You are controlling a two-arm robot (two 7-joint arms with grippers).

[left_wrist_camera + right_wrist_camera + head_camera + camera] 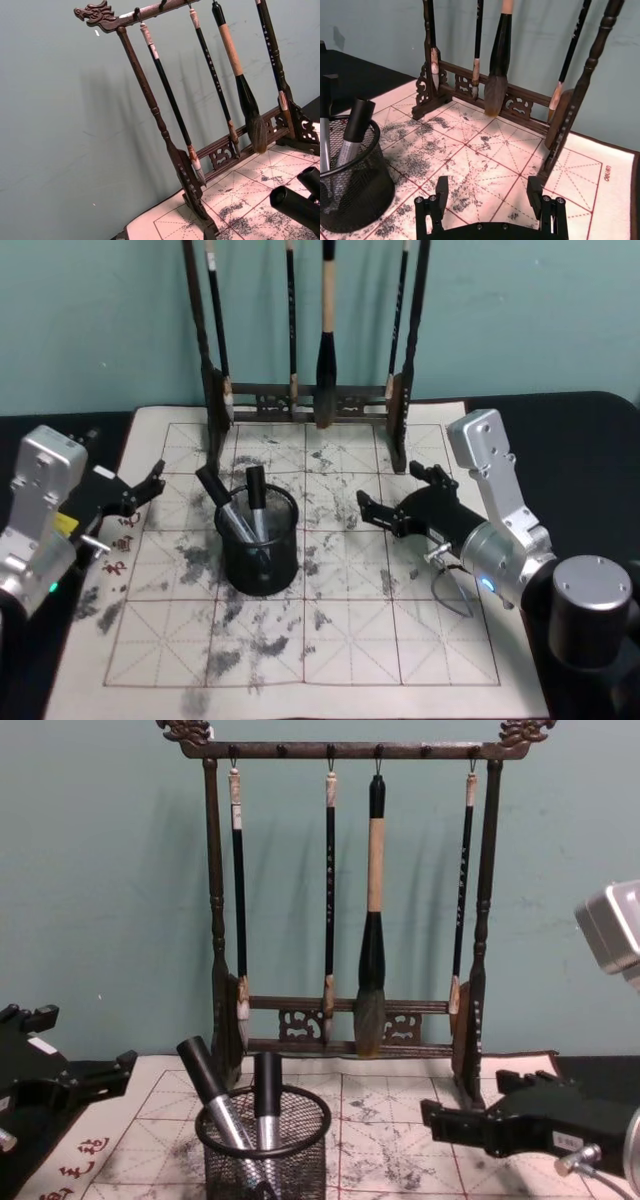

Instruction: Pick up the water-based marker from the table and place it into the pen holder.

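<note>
The black wire-mesh pen holder (262, 570) (300, 1160) (355, 195) stands left of centre on the cream gridded mat of the table (350, 640). Two grey markers with black caps lean inside it, one upright (256, 492) (267, 1085) and one tilted left (213, 485) (200, 1065); I cannot tell which is the water-based marker. My right gripper (390, 488) (488, 192) hovers open over the mat to the holder's right, with nothing between its fingers. Off the mat's left edge, my left gripper (148, 485) (85, 1050) is open and holds nothing.
A tall dark wooden brush rack (300, 400) (350, 1010) (165, 135) with several hanging brushes stands along the mat's far edge, just behind the holder and the right gripper. A teal wall rises behind it. Dark tabletop (580, 440) borders the mat.
</note>
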